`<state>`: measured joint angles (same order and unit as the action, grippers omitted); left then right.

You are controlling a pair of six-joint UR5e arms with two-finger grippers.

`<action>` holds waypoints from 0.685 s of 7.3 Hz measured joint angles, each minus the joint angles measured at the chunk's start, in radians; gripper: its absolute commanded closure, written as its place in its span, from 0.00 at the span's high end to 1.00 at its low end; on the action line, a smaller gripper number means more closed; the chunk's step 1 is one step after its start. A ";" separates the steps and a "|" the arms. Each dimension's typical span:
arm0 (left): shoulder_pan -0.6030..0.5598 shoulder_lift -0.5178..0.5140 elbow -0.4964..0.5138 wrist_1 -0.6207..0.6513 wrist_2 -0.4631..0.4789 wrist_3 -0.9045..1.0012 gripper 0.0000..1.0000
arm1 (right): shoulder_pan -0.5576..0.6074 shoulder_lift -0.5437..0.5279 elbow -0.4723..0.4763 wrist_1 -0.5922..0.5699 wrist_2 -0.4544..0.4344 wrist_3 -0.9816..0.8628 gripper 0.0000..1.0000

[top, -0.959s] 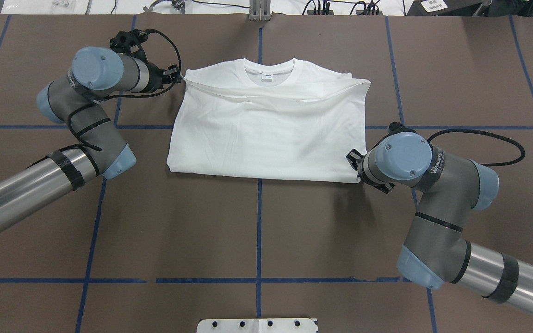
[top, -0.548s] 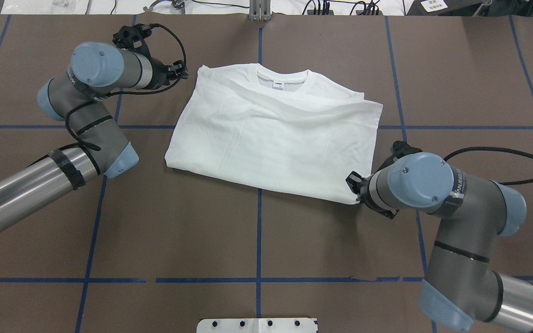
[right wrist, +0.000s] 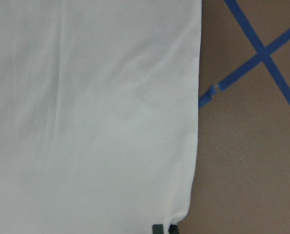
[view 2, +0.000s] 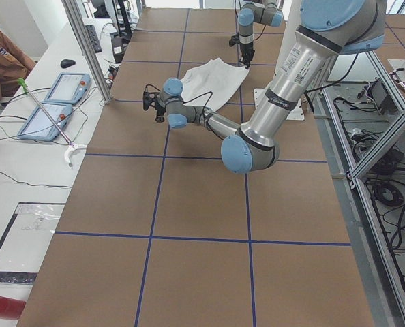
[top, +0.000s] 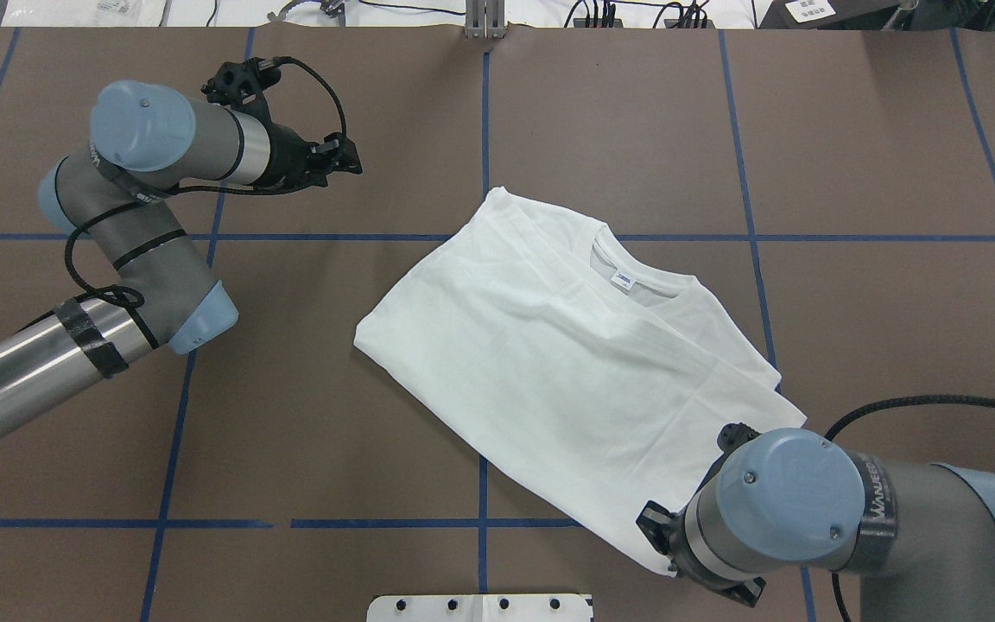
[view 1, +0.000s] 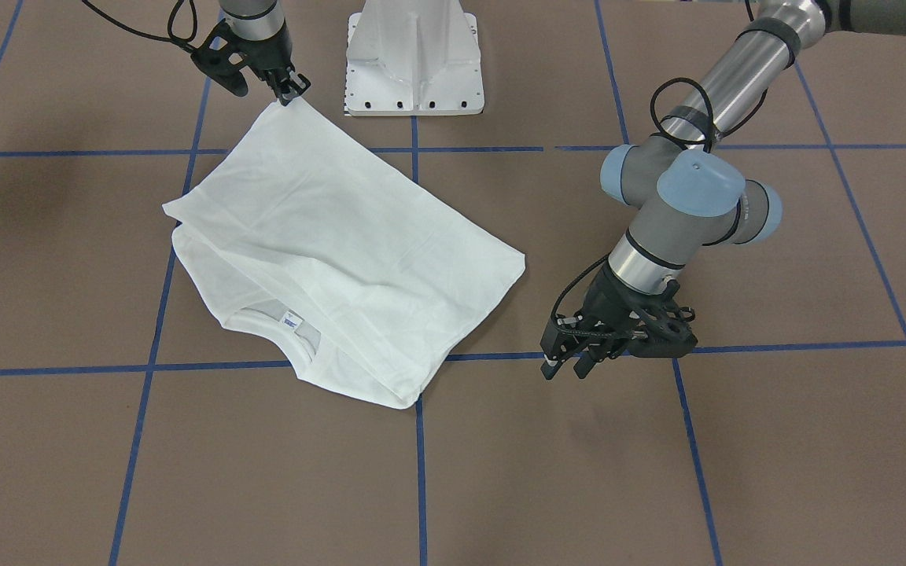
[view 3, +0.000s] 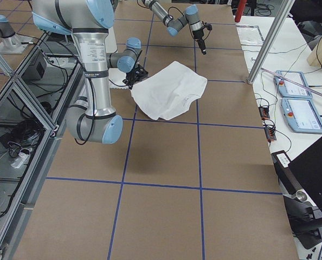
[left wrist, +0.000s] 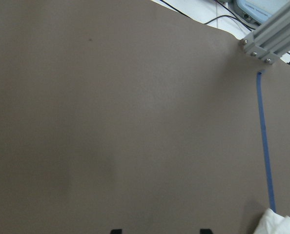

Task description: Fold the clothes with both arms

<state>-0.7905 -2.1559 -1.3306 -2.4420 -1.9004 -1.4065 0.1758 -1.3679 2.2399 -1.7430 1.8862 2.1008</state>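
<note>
The white T-shirt (top: 567, 371) lies folded and slanted across the table, with its ribbed collar and neck label (top: 626, 281) facing up. No black text shows. It also shows in the front view (view 1: 327, 236). My right gripper (view 1: 290, 93) is shut on the shirt's bottom corner near the pedestal. In the overhead view the right gripper (top: 655, 534) is mostly hidden under its wrist. The right wrist view shows the shirt's edge (right wrist: 86, 122). My left gripper (top: 352, 161) is open and empty, apart from the shirt, low over bare table (view 1: 563, 368).
The white metal pedestal (view 1: 414, 63) stands at the robot's side of the table, close to the held corner. Blue tape lines (top: 482, 484) cross the brown table. Operators' control tablets (view 2: 66, 88) and cables lie beyond the far edge.
My right arm has pulled the shirt's bottom corner toward the pedestal, so the shirt slid right and turned slanted. My left gripper, earlier at the shoulder corner, now stands apart from the shirt.
</note>
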 measured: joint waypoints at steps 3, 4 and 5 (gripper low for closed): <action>0.106 0.114 -0.168 0.018 -0.044 -0.195 0.73 | -0.062 0.000 0.017 -0.015 0.024 0.031 1.00; 0.156 0.144 -0.238 0.063 -0.044 -0.255 0.73 | -0.055 0.002 0.020 -0.016 0.023 0.044 1.00; 0.207 0.160 -0.306 0.151 -0.041 -0.300 0.73 | -0.014 0.005 0.022 -0.016 0.023 0.047 1.00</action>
<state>-0.5839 -1.9963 -1.6370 -2.2911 -1.9414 -1.7062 0.1618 -1.3633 2.2615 -1.7589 1.9095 2.1477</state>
